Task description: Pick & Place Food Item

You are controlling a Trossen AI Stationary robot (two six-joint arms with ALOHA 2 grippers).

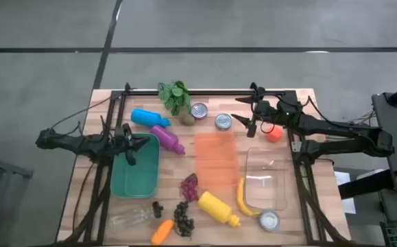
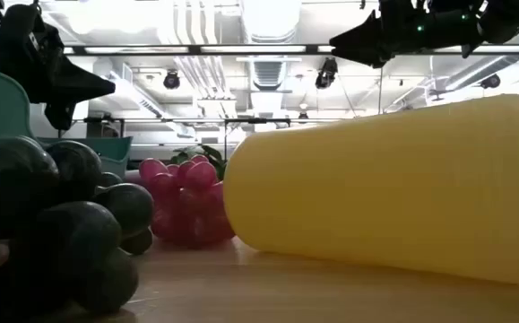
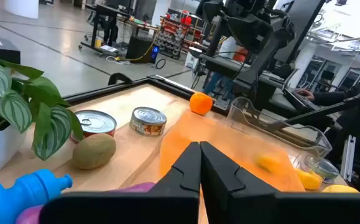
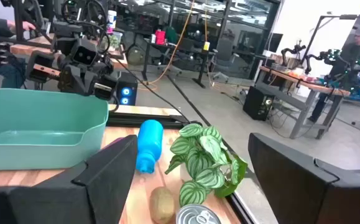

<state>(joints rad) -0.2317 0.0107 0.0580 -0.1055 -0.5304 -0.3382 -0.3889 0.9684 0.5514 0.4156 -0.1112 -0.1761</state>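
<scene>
Food lies spread over the table: an orange [image 1: 273, 135] at the far right, a kiwi [image 3: 94, 150] beside the potted plant, a banana [image 1: 242, 199], red grapes [image 1: 189, 186], dark grapes [image 1: 182, 216] and a carrot [image 1: 162, 232] toward the near edge. My left gripper [image 1: 131, 142] hovers shut above the teal bin [image 1: 136, 171], holding nothing. My right gripper [image 1: 245, 114] hangs open above the far side, next to a can [image 1: 223, 122], with the orange just to its right and nothing between its fingers [image 4: 105, 171].
An orange cutting board [image 1: 217, 161] and a clear tub [image 1: 265, 180] lie mid-table. A blue bottle [image 1: 149, 119], a purple bottle [image 1: 169, 140], a plant [image 1: 174, 96] and a second can [image 1: 199, 111] are at the back. A yellow squeeze bottle [image 1: 217, 208] and another can [image 1: 269, 219] sit near the front.
</scene>
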